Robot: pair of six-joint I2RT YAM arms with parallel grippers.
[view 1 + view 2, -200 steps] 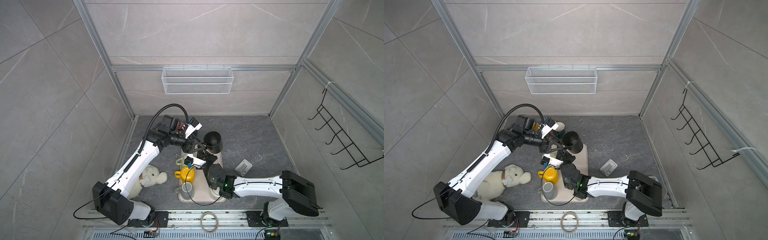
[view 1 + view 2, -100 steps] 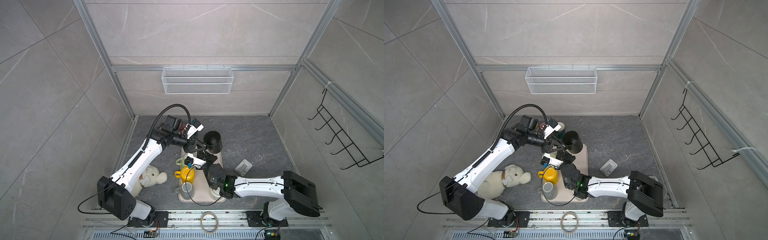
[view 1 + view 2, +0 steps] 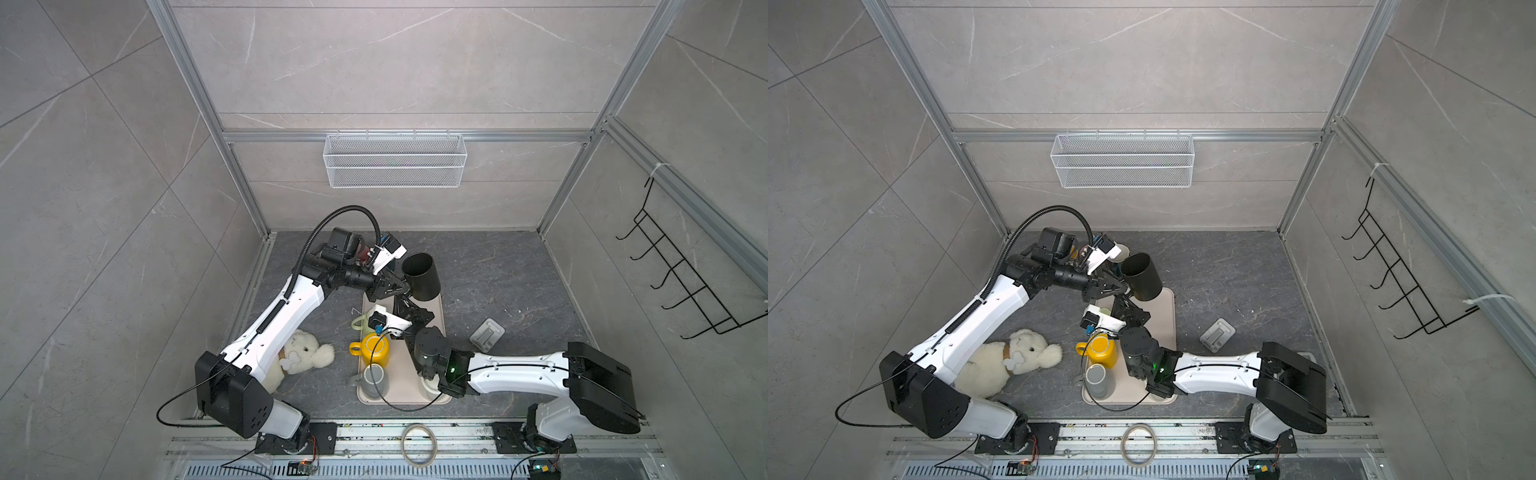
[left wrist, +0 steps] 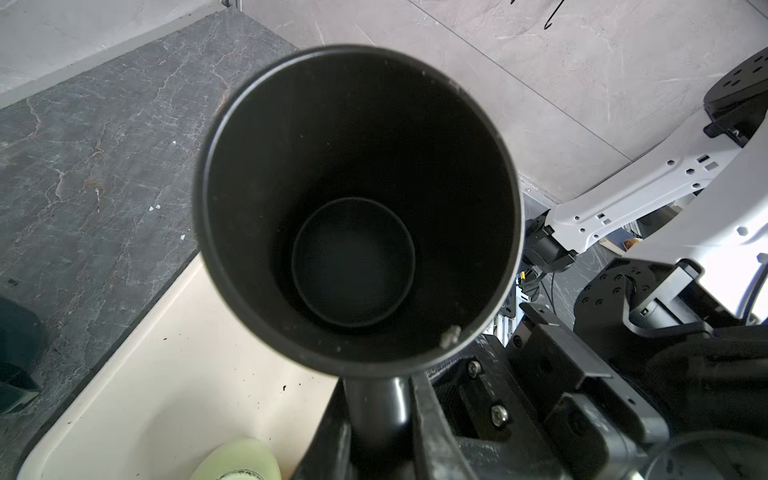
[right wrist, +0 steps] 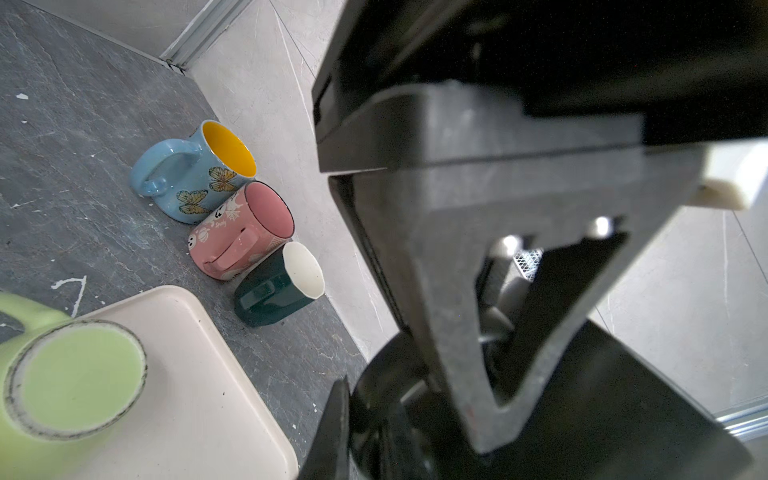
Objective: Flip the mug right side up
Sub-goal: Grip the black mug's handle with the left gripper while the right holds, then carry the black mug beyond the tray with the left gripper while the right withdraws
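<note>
Black matte mug (image 3: 422, 276) points its mouth upward, slightly tilted.

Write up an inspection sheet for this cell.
Surface: slate floor, beige tray.
Job's things: black mug, mouth up and tilted, over tray's far end.
Clutter: green mug base up, yellow mug and grey cup on tray; blue mug, pink mug, dark mug upright by wall; plush, clip, tape ring.
Pincers: left pincer shut on black mug's handle; right pincer shut beside it, grip hidden.
Cables: black cable loops over tray.
Surroundings: wire basket, hook rack on walls.
</note>
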